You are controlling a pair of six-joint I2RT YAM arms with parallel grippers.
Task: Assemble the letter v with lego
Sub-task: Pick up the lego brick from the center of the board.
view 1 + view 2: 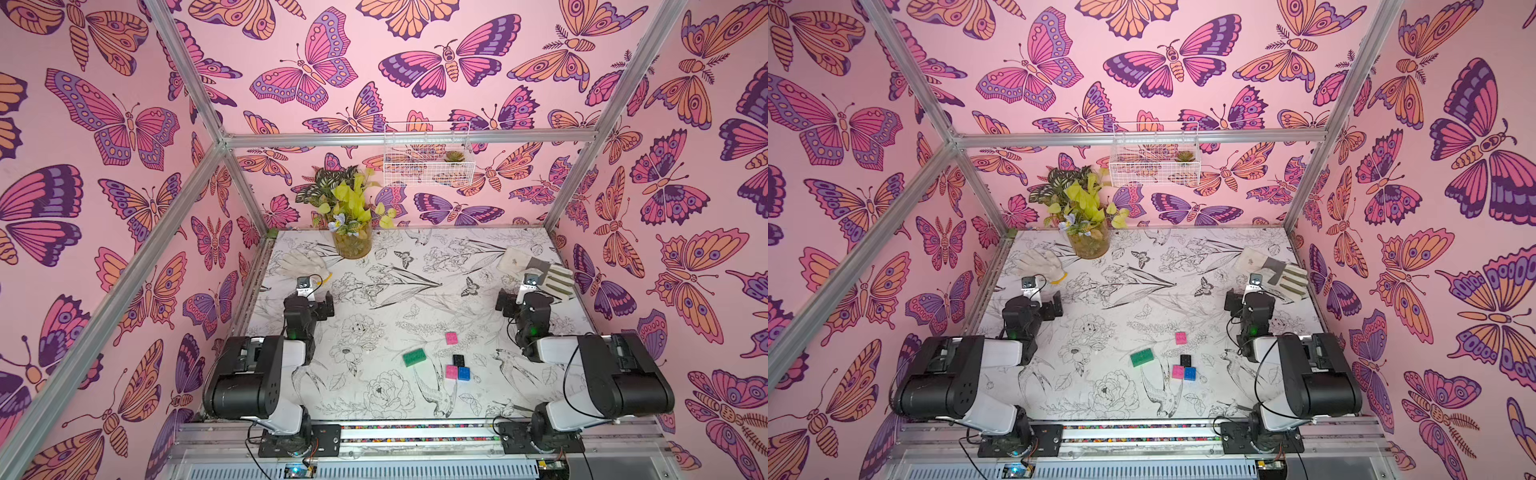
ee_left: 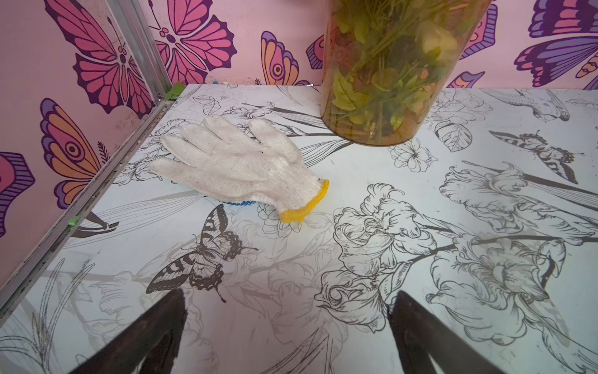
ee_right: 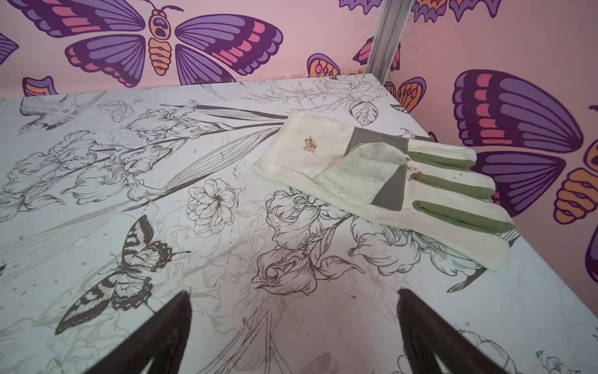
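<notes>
The lego bricks lie loose on the flower-print table (image 1: 374, 291), near its front, in both top views. The green brick (image 1: 412, 357) is leftmost, with one pink brick (image 1: 451, 338) farther back to its right. The black brick (image 1: 458, 360) sits just behind the other pink brick (image 1: 451, 371), which touches the blue brick (image 1: 464, 373) side by side. No letter v is in view. My left arm (image 1: 307, 309) and right arm (image 1: 530, 309) rest farther back, either side of the bricks. The left gripper (image 2: 290, 293) and right gripper (image 3: 293, 293) are open over bare table.
A glass vase of plants (image 1: 352, 245) stands at the back left, with a white knit glove (image 2: 239, 168) beside it. A canvas glove with green strips (image 3: 388, 181) lies at the back right corner. A wire basket (image 1: 428, 158) hangs on the back wall.
</notes>
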